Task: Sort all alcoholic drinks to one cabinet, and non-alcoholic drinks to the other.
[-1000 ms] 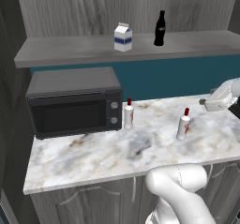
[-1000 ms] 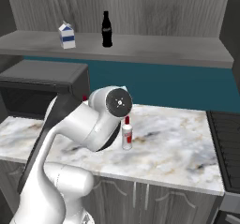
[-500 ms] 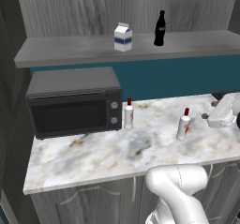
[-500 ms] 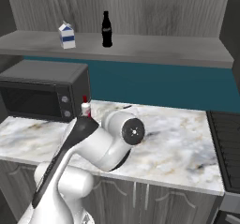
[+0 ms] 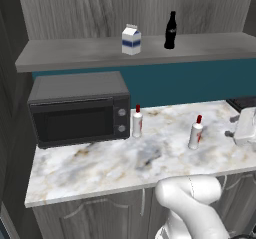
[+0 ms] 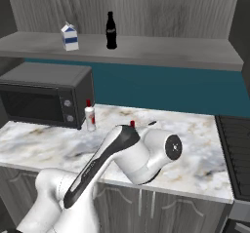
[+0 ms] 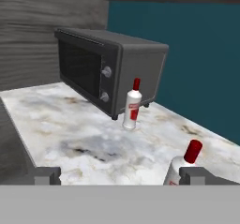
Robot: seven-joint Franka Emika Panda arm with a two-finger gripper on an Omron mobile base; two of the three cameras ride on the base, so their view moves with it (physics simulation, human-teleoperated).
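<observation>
2 gripper point(image 7: 120, 175) jaws stand wide apart, holding nothing, low over the bench point(image 7: 84, 143); a red-capped bottle point(image 7: 183, 166) stands just beside one fingertip.

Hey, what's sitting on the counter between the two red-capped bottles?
Nothing: between the bottle by the microwave and the other red-capped bottle there is only bare marble counter, as the left base view and hand view show.

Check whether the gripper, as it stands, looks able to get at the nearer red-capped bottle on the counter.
Probably yes. The gripper is open, and the nearer bottle stands upright just ahead of it, near one finger, with bare counter around it. The other bottle and the microwave stand well beyond.
</observation>
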